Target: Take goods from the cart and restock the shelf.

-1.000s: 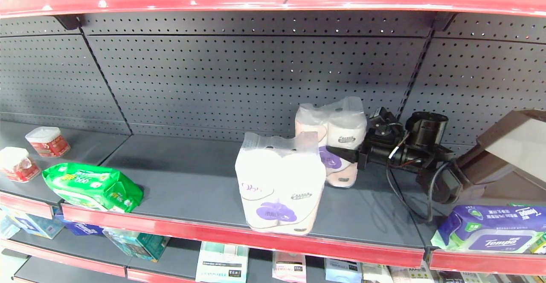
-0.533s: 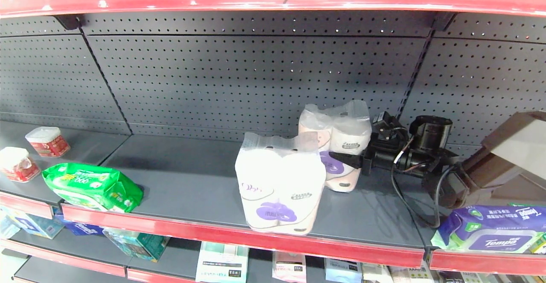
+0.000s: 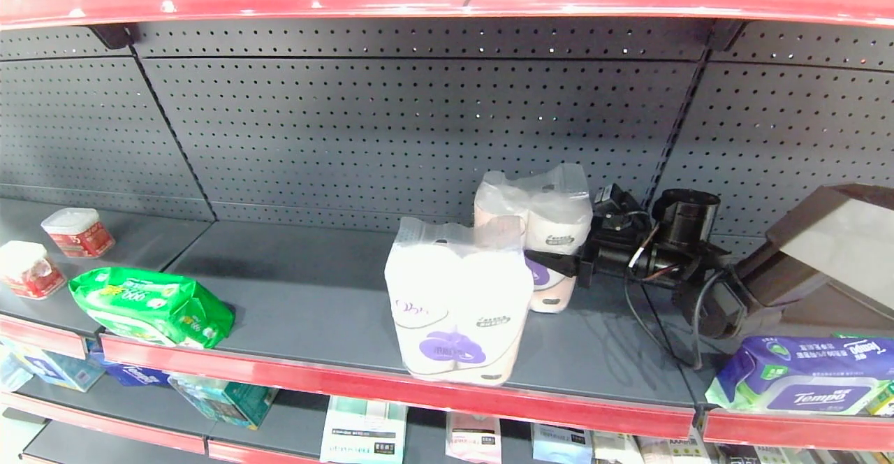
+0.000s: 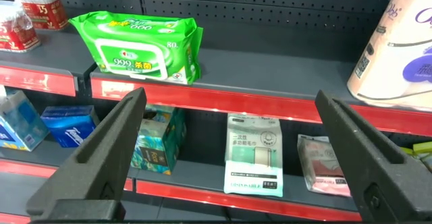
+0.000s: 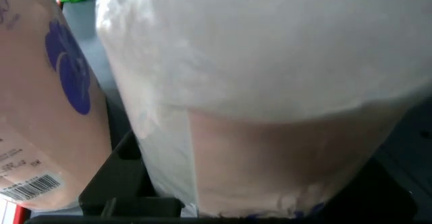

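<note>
The right gripper [image 3: 559, 265] is clamping the side of the rear toilet-roll pack [image 3: 536, 212], soft cylinders in crinkly clear film, just behind a matching front pack [image 3: 457, 296] on the flat grey shelf [image 3: 314, 289], while the left gripper [image 4: 229, 150] is hanging wide open

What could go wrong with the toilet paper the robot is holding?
The right claw grips the held pack close behind the front pack, which stands at the shelf's red edge. A bump might knock that one off. The held pack's smooth plastic wrapping might also slip from the claw.
</note>
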Motion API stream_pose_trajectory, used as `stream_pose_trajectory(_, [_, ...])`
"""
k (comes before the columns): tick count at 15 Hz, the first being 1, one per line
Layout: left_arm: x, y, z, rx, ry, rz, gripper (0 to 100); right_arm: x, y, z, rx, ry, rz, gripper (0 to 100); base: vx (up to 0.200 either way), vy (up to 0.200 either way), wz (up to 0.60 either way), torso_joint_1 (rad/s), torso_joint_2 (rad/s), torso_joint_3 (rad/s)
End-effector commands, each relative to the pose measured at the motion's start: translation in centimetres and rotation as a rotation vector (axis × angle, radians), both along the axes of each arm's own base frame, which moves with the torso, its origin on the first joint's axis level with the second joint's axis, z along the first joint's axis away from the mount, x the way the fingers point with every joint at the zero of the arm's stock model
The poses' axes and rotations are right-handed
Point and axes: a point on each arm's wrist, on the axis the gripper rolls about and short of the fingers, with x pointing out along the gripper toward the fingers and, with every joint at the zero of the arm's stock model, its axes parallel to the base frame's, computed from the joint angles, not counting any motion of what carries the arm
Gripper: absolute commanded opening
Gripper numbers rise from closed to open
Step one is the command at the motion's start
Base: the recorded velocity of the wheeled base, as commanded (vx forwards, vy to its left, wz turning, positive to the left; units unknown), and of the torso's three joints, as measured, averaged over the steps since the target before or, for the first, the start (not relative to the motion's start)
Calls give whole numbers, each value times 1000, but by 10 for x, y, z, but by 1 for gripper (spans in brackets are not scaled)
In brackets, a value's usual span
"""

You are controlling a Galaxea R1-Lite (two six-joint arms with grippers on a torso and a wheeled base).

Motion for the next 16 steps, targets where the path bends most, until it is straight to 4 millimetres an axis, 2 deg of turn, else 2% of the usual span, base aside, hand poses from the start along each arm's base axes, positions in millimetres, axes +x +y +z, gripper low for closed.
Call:
stream_pose_trajectory(1, [0, 0, 0, 0, 0, 1, 100, 1, 7, -2, 0, 3, 16, 0, 0, 0, 0, 0, 0, 0])
stream_pose_trajectory(12, [0, 0, 0, 0, 0, 0, 100, 4, 33, -4, 2, -10, 29, 0, 0, 0, 0, 0, 0, 0])
stream_pose_trajectory(16, [0, 0, 0, 0, 0, 1, 100, 4, 34, -4, -3, -16, 25, 0, 0, 0, 0, 0, 0, 0])
